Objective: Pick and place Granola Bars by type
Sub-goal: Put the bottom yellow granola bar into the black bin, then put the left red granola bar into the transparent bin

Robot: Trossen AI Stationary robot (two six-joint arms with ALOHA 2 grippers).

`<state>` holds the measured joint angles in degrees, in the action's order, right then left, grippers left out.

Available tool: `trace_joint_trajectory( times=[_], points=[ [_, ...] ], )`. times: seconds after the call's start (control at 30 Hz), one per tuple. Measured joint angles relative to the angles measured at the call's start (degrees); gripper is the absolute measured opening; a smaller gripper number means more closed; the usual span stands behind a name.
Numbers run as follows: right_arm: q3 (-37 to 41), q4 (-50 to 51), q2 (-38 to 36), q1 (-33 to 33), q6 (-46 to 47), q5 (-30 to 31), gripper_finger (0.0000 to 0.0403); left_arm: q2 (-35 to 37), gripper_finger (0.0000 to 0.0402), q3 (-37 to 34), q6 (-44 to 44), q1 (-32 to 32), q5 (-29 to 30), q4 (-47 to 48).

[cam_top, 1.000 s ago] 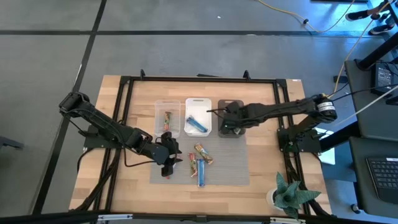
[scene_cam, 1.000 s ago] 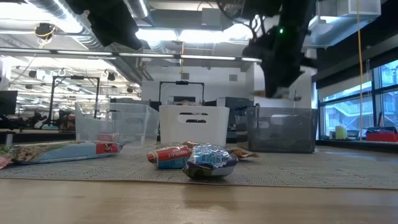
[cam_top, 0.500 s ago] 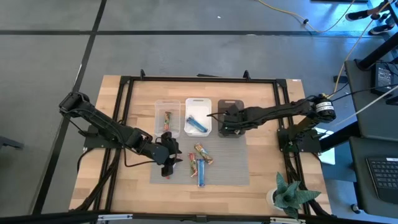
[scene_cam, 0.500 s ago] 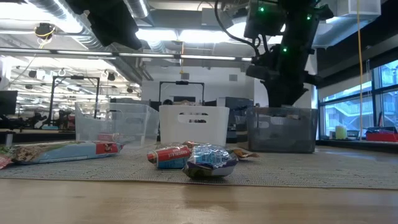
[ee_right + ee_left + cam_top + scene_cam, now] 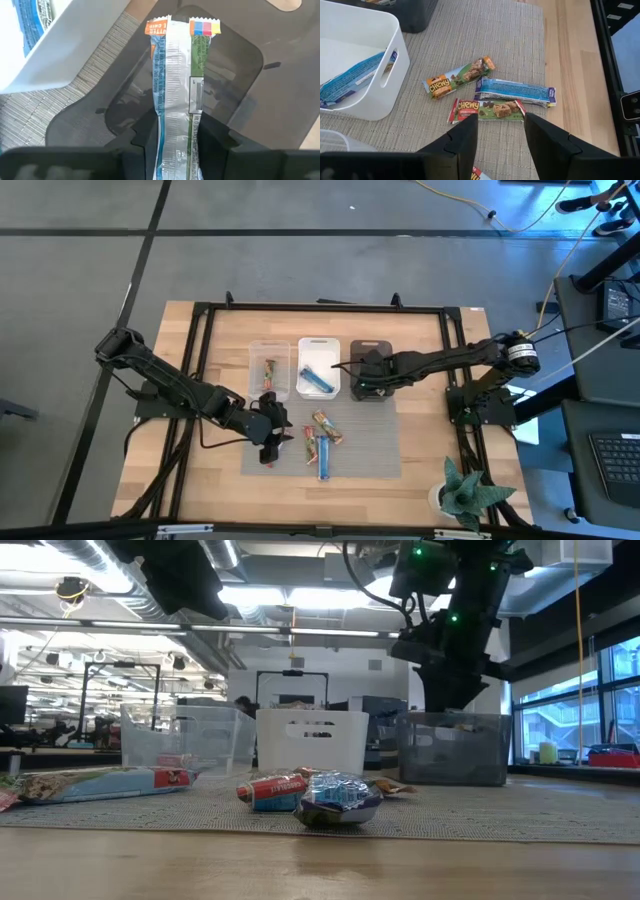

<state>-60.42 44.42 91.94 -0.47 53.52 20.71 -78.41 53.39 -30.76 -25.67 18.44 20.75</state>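
Over the dark bin my right gripper is shut on a granola bar, whose silver seam side and orange and striped end show in the right wrist view. My left gripper hangs open above the grey mat, near its left edge, with nothing between its fingers. Flat on the mat lie a brown-orange bar, a blue bar and a red-green bar. The clear bin holds a red-green bar. The white bin holds a blue bar. My right gripper pinches the bar's near end between its two fingers, which lie along the bar and point steeply down into the dark bin. The bar sticks out beyond the fingertips, seam side toward the camera. Whether its far end touches the bin's floor, I cannot tell.
The three bins stand side by side along the mat's far edge. A red wrapper end shows just below my left gripper. A potted plant stands at the near right corner. A black frame runs around the table.
My right gripper has gone down toward the dark bin with the bar still in its fingers, then stopped. The left arm has kept still.
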Motion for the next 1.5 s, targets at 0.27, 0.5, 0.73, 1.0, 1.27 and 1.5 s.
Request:
trace_joint_trajectory(
  times=[0.27, 0.5, 0.73, 1.0, 1.27, 1.5],
  points=[
    [0.0, 0.01, 0.0, 0.0, -0.02, 0.0, 0.0113, 0.0, 0.0155, 0.0, 0.01, 0.02, -0.02, 0.01],
    [0.0, -0.03, -0.02, 0.0, -0.02, -0.17, 0.0114, 0.0, 0.0155, 0.0, -0.01, 0.02, -0.02, 0.01],
    [-0.02, -0.21, -0.02, -0.15, 0.13, -1.46, 0.0179, 0.0, 0.0155, 0.0, 0.02, 0.02, -0.02, 0.0],
    [-4.04, 4.86, -1.48, 0.05, -1.46, -1.46, 0.0242, 0.0, 0.0155, 0.0, 0.02, 0.0, -0.26, 0.0],
    [-13.93, 19.18, -6.74, 7.64, -8.72, -3.42, 0.0242, 0.0, 0.0155, 0.0, -0.13, 0.0, -1.62, -0.02],
    [-3.65, 19.01, -20.51, 12.94, -13.31, -3.04, 0.0241, 0.0, 0.0155, 0.0, -7.5, 0.0, 0.07, -0.26]
  ],
)
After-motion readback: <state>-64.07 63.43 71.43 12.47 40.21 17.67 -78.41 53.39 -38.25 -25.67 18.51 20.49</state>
